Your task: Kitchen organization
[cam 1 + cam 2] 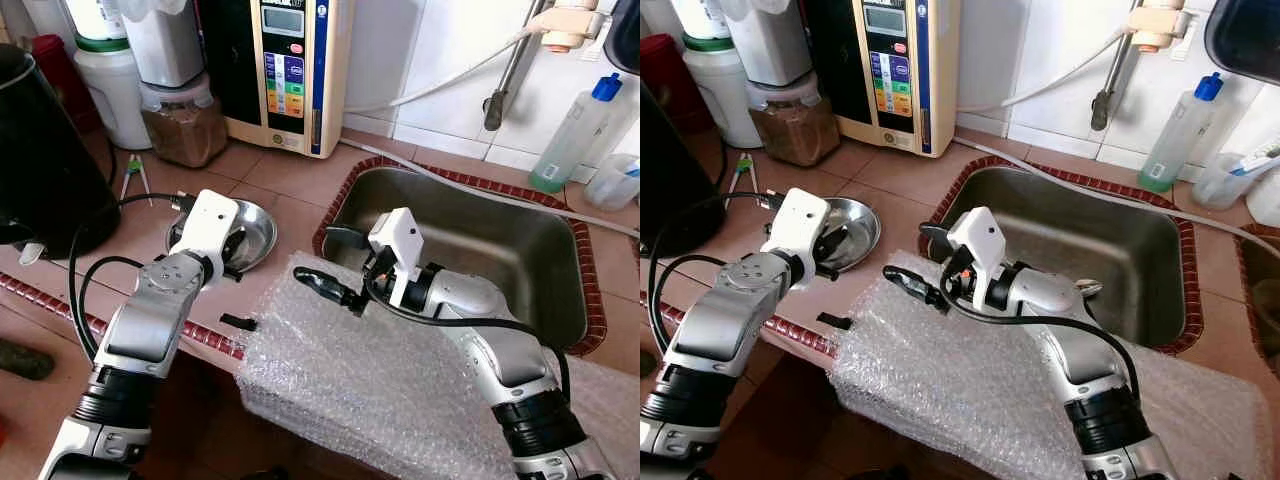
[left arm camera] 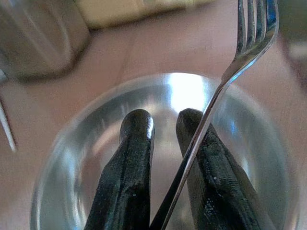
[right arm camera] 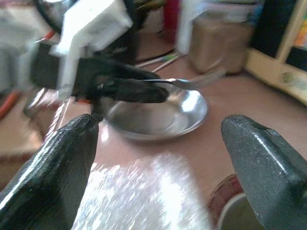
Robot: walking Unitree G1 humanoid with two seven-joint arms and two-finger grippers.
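Fork (image 2: 225,76) sits pinched in left end effector (image 2: 163,129) above steel bowl (image 1: 262,228), tines reaching past its rim; right end effector (image 3: 158,139) gapes empty.

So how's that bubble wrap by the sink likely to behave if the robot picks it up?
The bubble wrap would probably flop: it already droops over the counter edge. It looks thin and air-filled, so likely very light. The open right end effector, above it, may pinch only one layer, and the glossy plastic could slip.

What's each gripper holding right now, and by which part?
Left gripper holds a fork by its handle, fingers closed on it above the steel bowl. Right gripper is open, holding nothing.
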